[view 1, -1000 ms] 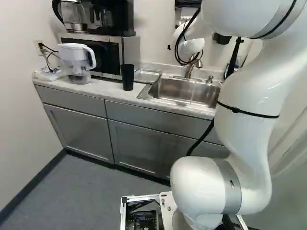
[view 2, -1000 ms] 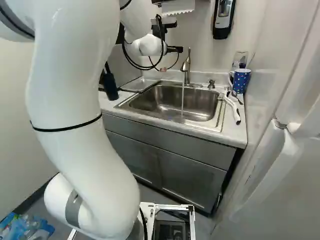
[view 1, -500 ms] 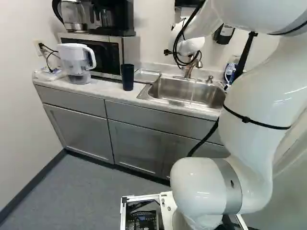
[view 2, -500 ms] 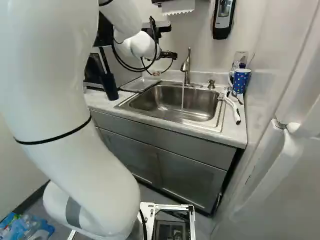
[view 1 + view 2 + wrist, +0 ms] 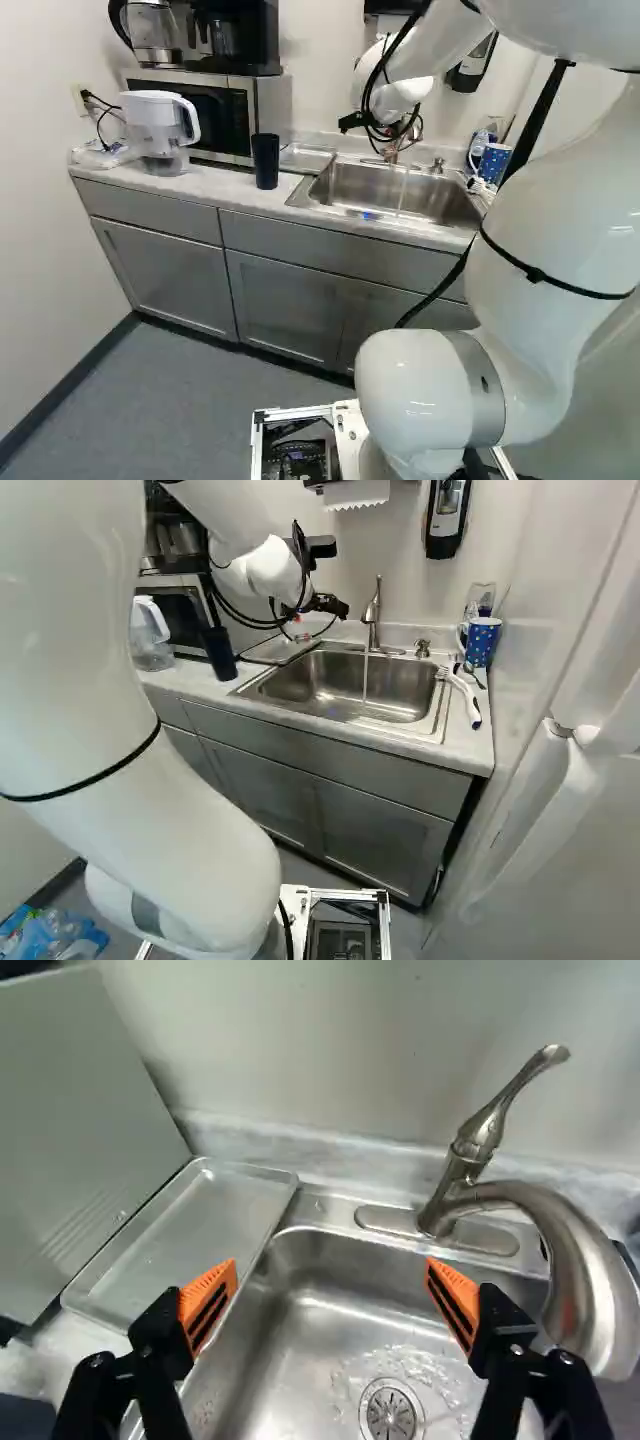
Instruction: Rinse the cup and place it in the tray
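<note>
Released claw (image 5: 335,608), sink (image 5: 290,1360) and tray (image 5: 190,1230) ahead, faucet (image 5: 565,1250) running; dark cup (image 5: 265,162) on counter (image 5: 218,187)

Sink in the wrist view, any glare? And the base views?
Wrist view: pale highlights on the sink and faucet; left base view: small bright glints on the arm, a blue spot in the sink; right base view: soft sheen inside the sink.
</note>
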`<state>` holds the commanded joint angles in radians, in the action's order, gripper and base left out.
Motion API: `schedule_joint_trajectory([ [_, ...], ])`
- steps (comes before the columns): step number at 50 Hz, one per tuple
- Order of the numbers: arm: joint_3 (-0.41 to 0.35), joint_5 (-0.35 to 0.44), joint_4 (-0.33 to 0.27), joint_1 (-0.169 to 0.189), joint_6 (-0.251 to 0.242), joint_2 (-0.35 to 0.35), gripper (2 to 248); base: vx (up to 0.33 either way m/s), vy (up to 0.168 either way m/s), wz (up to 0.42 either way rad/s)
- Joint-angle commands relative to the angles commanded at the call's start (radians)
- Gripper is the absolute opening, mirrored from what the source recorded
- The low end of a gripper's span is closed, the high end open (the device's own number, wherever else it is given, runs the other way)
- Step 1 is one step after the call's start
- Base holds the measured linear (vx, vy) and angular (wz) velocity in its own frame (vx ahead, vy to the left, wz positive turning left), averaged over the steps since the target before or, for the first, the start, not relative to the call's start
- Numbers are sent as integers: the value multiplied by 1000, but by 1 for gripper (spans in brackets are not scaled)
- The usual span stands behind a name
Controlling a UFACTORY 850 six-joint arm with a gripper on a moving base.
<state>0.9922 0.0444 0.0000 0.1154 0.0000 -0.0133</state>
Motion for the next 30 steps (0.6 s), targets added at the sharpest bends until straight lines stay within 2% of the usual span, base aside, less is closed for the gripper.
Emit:
schedule_joint_trajectory([
  [22, -84, -162, 0, 12, 0, -86, 247, 0, 0, 0],
  [30, -109, -168, 0, 30, 0, -113, 247, 0, 0, 0],
])
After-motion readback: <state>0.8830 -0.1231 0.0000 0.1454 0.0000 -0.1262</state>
